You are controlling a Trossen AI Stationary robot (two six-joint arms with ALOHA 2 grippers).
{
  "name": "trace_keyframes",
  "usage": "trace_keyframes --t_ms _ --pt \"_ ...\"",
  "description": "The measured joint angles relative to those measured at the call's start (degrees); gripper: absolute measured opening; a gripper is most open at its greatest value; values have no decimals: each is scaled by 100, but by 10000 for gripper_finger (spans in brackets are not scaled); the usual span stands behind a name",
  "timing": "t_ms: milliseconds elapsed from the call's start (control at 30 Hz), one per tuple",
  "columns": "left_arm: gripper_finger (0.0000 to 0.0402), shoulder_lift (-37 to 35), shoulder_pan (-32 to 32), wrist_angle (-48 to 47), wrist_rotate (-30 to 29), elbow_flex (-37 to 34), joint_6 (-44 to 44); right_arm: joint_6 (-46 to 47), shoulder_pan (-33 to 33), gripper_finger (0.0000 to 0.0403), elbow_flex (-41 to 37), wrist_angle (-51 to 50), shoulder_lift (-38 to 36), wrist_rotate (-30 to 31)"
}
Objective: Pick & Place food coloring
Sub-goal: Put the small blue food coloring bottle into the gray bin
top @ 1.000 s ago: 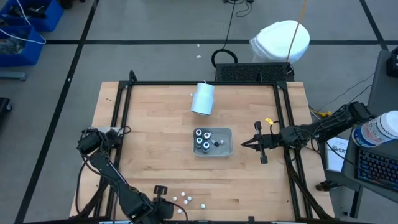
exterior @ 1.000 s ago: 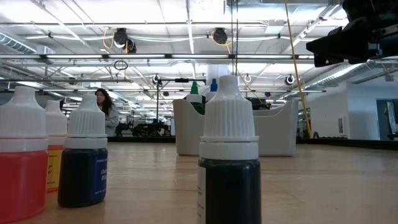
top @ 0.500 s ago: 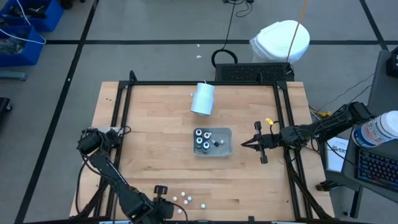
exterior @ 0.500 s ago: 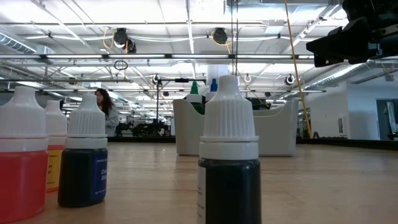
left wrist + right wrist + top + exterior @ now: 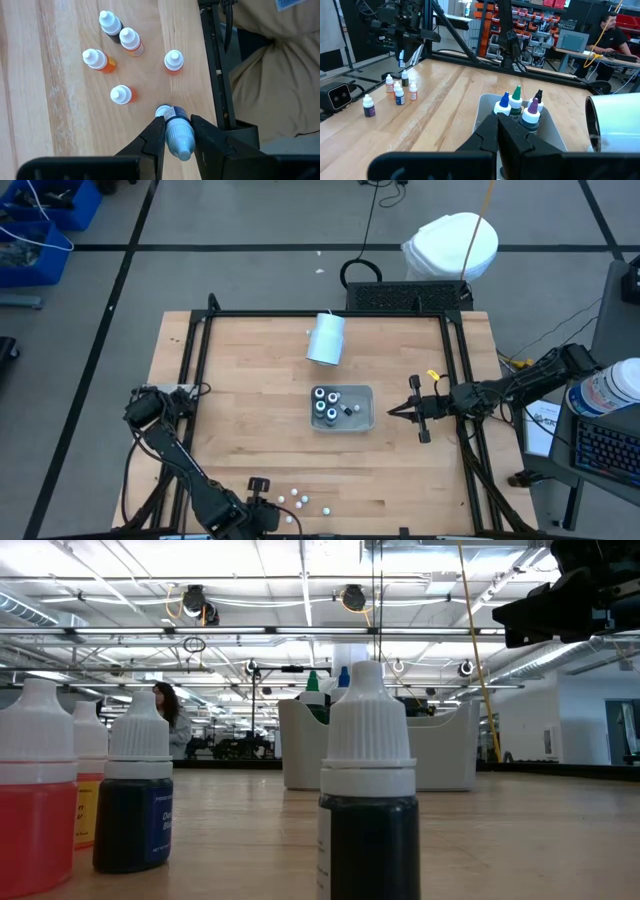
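Observation:
Several tiny food coloring bottles with white caps stand upright on the wood near the table's near edge; they loom close in the low view. More bottles stand in the pale grey tray at mid-table. My left gripper hovers above the near-edge group, shut on one dark blue bottle. My right gripper is shut and touches nothing, level just right of the tray. My left gripper pinches the dark blue bottle between its two fingers at the cap end, coming from above and pointing down. The bottle hangs roughly upright below the fingers, lifted clear of the table.
A pale blue-white cylinder lies on its side beyond the tray. A black frame rail lines the table's edges and runs close by the left gripper. Bare wood lies between the tray and the near-edge bottles.

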Motion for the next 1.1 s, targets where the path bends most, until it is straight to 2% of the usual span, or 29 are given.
trace_keyframes --t_ms 800,967,1100 --pt "85 0 9 0 6 0 -104 -2 0 0 0 0 0 0" --pt "85 0 169 -2 313 1 -709 -2 0 0 0 0 0 0" --pt "85 0 308 -2 472 0 -747 0 0 0 0 0 0 0"
